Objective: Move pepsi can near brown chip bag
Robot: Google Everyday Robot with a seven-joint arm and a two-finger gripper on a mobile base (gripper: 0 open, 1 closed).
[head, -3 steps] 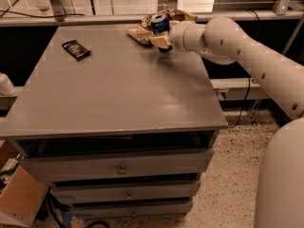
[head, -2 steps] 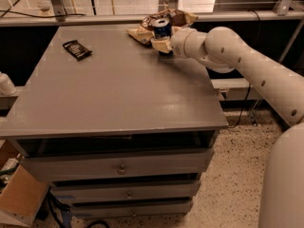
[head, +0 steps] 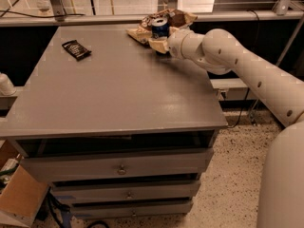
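Note:
The pepsi can (head: 160, 28), dark blue with a silver top, stands upright at the far edge of the grey table (head: 118, 89). It is right against the front of the brown chip bag (head: 176, 18), which lies crumpled behind it with cream-tan edges. My gripper (head: 159, 43) reaches in from the right and is opening around the lower part of the can. The white arm (head: 237, 65) runs back to the lower right and hides the can's base.
A small flat black packet (head: 76, 49) lies at the table's far left. Drawers (head: 121, 167) sit below the tabletop. A metal rail (head: 95, 19) runs behind the table. A cardboard box (head: 19, 198) stands on the floor at lower left.
The can and gripper have shifted slightly downward, staying next to the bag. The arm's elbow has swung lower and to the right.

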